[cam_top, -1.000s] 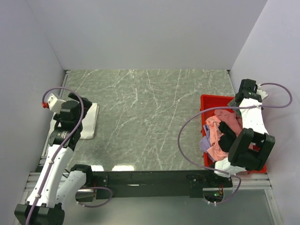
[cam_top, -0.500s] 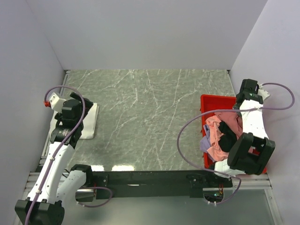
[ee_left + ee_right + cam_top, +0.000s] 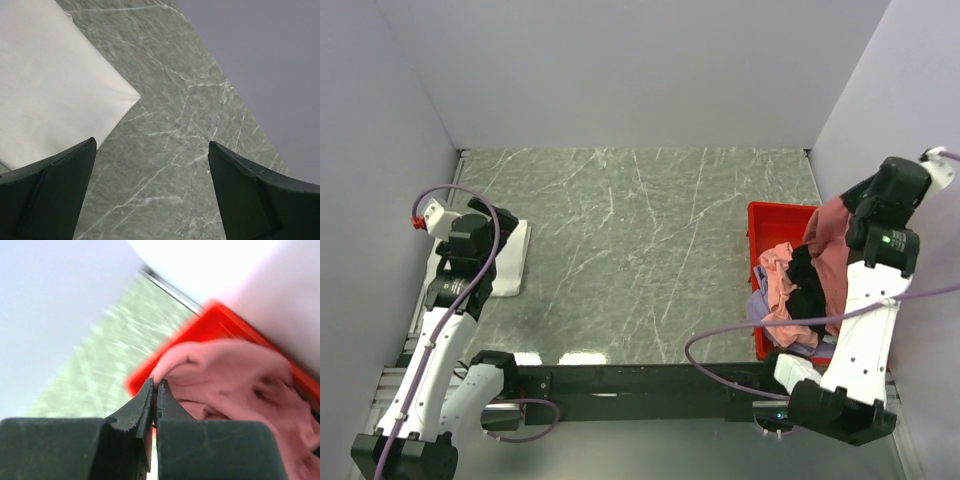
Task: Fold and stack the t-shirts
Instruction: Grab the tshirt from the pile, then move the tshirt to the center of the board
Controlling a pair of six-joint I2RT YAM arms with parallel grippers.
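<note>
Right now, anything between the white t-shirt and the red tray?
No. Top external view shows only bare marble tabletop between white t-shirt and red tray.

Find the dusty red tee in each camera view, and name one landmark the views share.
Top external: right edge, the red tee hanging over the tray.
Left wrist: not in it.
Right wrist: centre to lower right, pinched by the right gripper.
Shared landmark: the marble table, in all three.
</note>
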